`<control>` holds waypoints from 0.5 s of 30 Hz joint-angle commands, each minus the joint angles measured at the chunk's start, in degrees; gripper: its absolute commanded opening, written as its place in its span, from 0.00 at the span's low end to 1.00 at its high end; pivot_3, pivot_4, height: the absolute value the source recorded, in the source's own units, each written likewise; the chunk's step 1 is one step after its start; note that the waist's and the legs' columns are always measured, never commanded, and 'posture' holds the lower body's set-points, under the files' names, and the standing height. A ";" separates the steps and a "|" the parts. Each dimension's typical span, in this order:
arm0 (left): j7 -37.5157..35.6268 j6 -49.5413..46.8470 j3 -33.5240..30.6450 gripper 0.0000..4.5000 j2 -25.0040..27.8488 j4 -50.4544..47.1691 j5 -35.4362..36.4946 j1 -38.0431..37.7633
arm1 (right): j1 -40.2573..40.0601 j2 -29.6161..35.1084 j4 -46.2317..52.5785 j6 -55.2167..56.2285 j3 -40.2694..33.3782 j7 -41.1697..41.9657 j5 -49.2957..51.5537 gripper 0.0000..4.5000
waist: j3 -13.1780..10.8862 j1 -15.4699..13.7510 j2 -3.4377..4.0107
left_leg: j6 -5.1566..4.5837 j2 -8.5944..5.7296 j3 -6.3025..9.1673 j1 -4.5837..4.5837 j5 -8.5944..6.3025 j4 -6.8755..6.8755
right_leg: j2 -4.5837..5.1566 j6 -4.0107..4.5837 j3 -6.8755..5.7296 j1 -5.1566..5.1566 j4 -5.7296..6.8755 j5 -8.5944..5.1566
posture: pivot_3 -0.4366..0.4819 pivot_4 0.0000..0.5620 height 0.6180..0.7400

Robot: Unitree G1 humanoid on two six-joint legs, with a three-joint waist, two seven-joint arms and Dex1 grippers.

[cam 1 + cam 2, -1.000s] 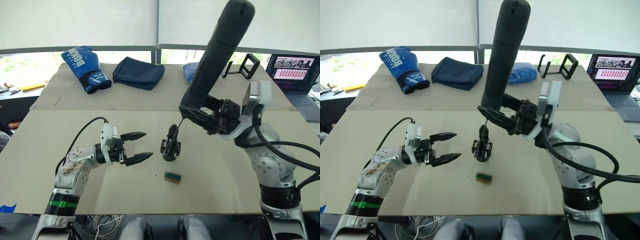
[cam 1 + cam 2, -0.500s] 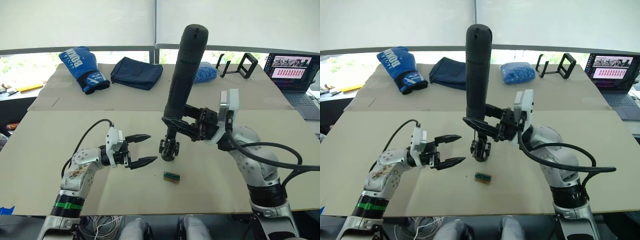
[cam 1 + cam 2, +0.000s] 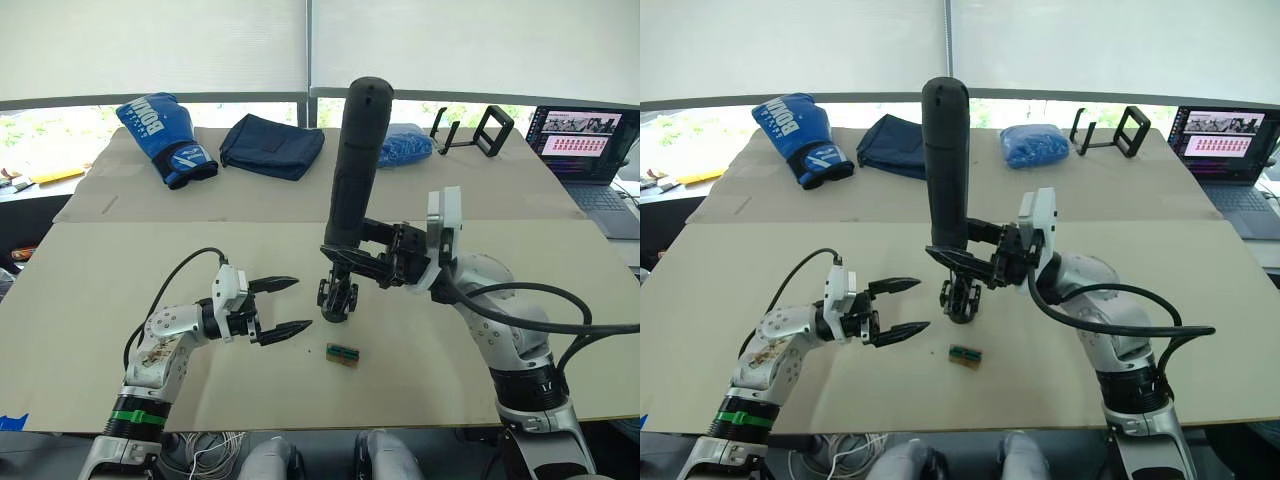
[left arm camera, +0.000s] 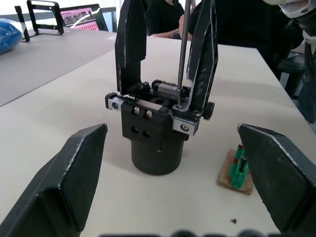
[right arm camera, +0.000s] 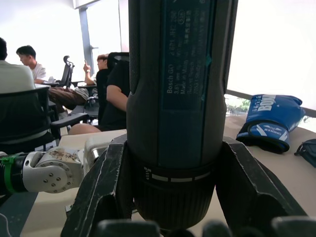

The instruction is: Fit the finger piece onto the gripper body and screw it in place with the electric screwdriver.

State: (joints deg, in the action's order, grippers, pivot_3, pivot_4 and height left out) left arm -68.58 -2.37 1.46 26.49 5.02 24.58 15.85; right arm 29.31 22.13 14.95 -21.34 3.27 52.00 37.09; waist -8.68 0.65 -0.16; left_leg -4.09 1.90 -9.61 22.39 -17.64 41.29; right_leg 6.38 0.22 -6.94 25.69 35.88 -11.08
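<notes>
1. The right gripper (image 3: 352,262) is clamped around the lower end of the electric screwdriver (image 3: 355,160), holding the long black tool almost upright over the middle of the table (image 3: 450,370).
2. The screwdriver's thin metal bit (image 4: 183,49) runs down into the top of the gripper body (image 3: 338,297), its tip meeting the bracket beside one upright finger.
3. The gripper body stands on its round base at the table's centre, with two black fingers rising from it; the finger piece (image 4: 202,59) appears to be the one next to the bit.
4. The left gripper (image 3: 285,306) hovers just to the left of the gripper body, its two black fingers spread wide and holding nothing.
5. A small green-and-brown block (image 3: 344,353) lies on the table just nearer than the gripper body.
6. Along the far edge sit a blue boxing glove (image 3: 166,134), a dark blue cloth (image 3: 273,144) and a laptop (image 3: 590,140) at far right.
</notes>
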 commanded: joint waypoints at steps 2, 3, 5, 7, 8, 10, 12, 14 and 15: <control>-0.51 2.63 0.30 1.00 -0.38 0.99 -0.73 0.56 | 1.98 -0.65 1.84 2.31 -1.56 0.64 0.48 0.43 | 0.00 0.02 0.00 | 0.00 0.00 0.00 0.00 0.00 0.00 | 0.00 0.00 0.00 0.01 0.00 0.00 | 0.48 0.27 1.00; -0.50 2.79 0.35 1.00 -0.47 1.21 -0.83 0.70 | 1.96 -0.73 1.87 2.28 -1.59 0.66 0.40 0.43 | 0.00 0.02 0.00 | 0.00 0.00 0.00 0.00 0.00 0.00 | 0.00 0.00 0.00 0.00 0.00 0.00 | 0.48 0.27 1.00; -0.39 2.94 0.52 1.00 -0.70 1.45 -1.09 0.98 | 1.90 -0.85 1.92 2.26 -1.65 0.67 0.23 0.43 | 0.00 0.02 0.00 | 0.00 0.00 -0.01 0.00 0.00 0.00 | 0.00 0.00 0.00 0.00 0.01 0.00 | 0.48 0.27 1.00; -0.41 2.74 0.87 1.00 -0.88 1.47 -1.24 1.25 | 1.89 -0.89 1.93 2.27 -1.71 0.64 0.11 0.43 | 0.00 0.01 0.00 | 0.00 0.00 -0.01 0.00 0.00 0.00 | 0.00 0.00 0.00 0.00 0.01 0.00 | 0.48 0.27 1.00; -0.27 2.63 1.07 1.00 -1.02 1.38 -1.33 1.36 | 1.90 -0.90 1.95 2.27 -1.79 0.57 0.09 0.43 | 0.00 0.01 0.00 | 0.00 0.00 0.00 0.00 0.00 0.00 | 0.01 0.00 0.00 0.00 0.01 0.00 | 0.48 0.27 1.00; -0.12 1.92 1.51 1.00 -1.31 1.08 -1.26 1.65 | 2.01 -0.84 1.93 2.24 -1.95 0.55 0.07 0.43 | 0.00 0.02 0.00 | 0.00 0.00 -0.01 0.00 0.00 0.00 | 0.00 0.00 0.00 0.00 0.01 0.00 | 0.48 0.27 1.00; 0.07 0.92 1.95 1.00 -1.69 0.75 -1.16 2.11 | 2.16 -0.74 1.91 2.15 -2.19 0.58 0.08 0.43 | 0.00 0.00 0.00 | 0.00 0.00 0.00 0.00 0.00 0.00 | 0.00 0.00 0.00 0.00 0.01 0.00 | 0.48 0.27 1.00; 0.22 0.20 2.26 1.00 -1.89 0.51 -1.19 2.61 | 2.28 -0.62 1.91 2.02 -2.40 0.58 0.13 0.43 | 0.00 0.04 0.00 | 0.00 0.00 -0.01 0.00 0.00 0.00 | 0.00 0.00 0.00 0.00 0.02 0.00 | 0.48 0.27 1.00; 0.39 0.01 2.34 1.00 -1.95 0.46 -1.25 2.84 | 2.31 -0.55 1.90 2.00 -2.47 0.60 0.12 0.43 | 0.00 0.06 0.00 | 0.00 0.00 -0.01 0.00 0.00 0.00 | 0.00 0.00 0.00 0.00 0.02 0.00 | 0.48 0.27 1.00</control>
State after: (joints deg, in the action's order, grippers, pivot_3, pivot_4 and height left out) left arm -68.37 -1.95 3.72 24.59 7.34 22.82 17.72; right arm 29.76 21.56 14.95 -21.34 3.09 52.40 36.23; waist -8.68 0.71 -0.16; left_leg -4.09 1.89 -9.62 22.39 -17.63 41.29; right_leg 6.38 0.22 -6.94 25.69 35.89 -11.08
